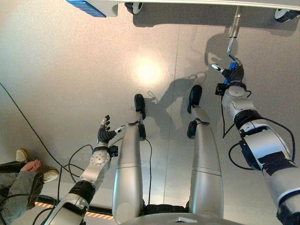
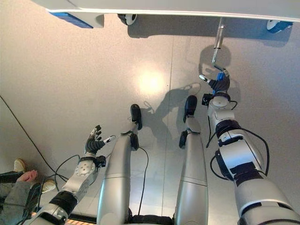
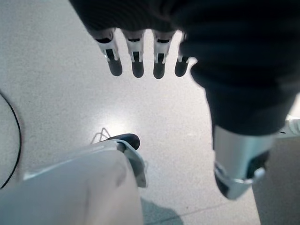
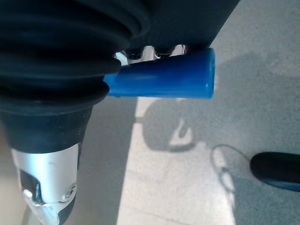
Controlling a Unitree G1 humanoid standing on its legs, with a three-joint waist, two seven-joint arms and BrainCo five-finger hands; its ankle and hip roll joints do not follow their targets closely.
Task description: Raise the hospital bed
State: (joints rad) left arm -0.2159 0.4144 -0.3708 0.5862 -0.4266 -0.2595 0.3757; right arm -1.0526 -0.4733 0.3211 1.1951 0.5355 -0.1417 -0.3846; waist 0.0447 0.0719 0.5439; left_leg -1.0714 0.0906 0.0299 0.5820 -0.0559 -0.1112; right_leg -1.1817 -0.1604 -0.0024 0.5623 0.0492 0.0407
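The hospital bed's frame (image 1: 197, 3) runs along the top edge, with a silver crank rod (image 1: 233, 35) hanging down from it at the right. The rod ends in a blue grip (image 4: 164, 78). My right hand (image 1: 233, 74) is open at that blue grip, fingers not curled round it, thumb sticking out to the side. My left hand (image 1: 105, 131) hangs low at the lower left, away from the bed, fingers straight and spread over bare floor, holding nothing.
Bed castors (image 1: 135, 6) (image 1: 285, 14) stand on the grey floor under the frame. A blue panel (image 1: 86, 7) sits on the bed at the top left. A person's hand and shoes (image 1: 29, 165) show at the lower left edge.
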